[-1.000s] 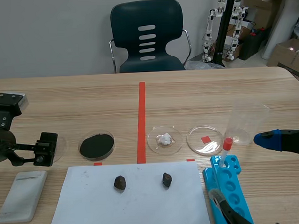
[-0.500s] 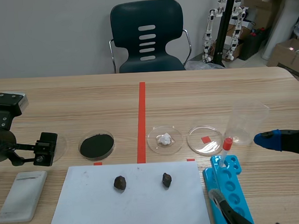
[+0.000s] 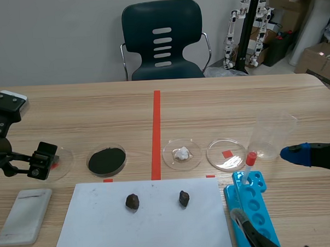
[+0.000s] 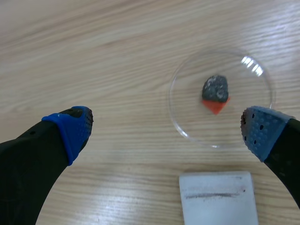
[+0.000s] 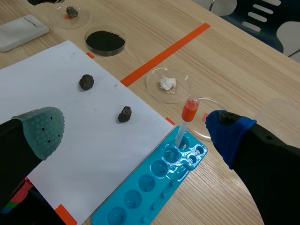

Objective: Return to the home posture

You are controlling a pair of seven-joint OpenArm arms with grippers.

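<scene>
Table (image 3: 246,92) of pale wood carries everything, with a dark chair (image 3: 161,41) beyond its far edge.

The left end effector (image 4: 166,133) hangs low over the table's left end. Its blue-padded fingers are spread wide with nothing between them. Just ahead of it lies a small clear dish (image 4: 248,110) holding a grey stone (image 4: 215,87), which sits on a red mark. A white block (image 4: 218,199) lies on the table on the near side of that dish, below the end effector.

The right end effector (image 5: 137,131) comes in at the right edge. It is also wide open and grips nothing, with one pad grey-green and the other blue. Below it lies a blue well tray (image 5: 140,201). A red-capped dropper (image 5: 189,111) stands tilted in a well at the tray's far end.

Left of the tray lies a white sheet (image 3: 158,227) bearing two dark lumps apart from each other, the left rock (image 3: 132,201) and the right rock (image 3: 184,198).

Just beyond the sheet's far edge is a row of shallow dishes. The powder dish (image 3: 125,156) is filled with black powder (image 3: 107,160) and lies left of the red centre line. To the right of that line lies the lump dish (image 3: 167,156), with a white lump (image 3: 181,153) in it. Further right is a bare dish (image 3: 217,160), lying over a red mark. A clear beaker (image 3: 275,135) stands right of that dish, just far of the blue fingertip.
</scene>
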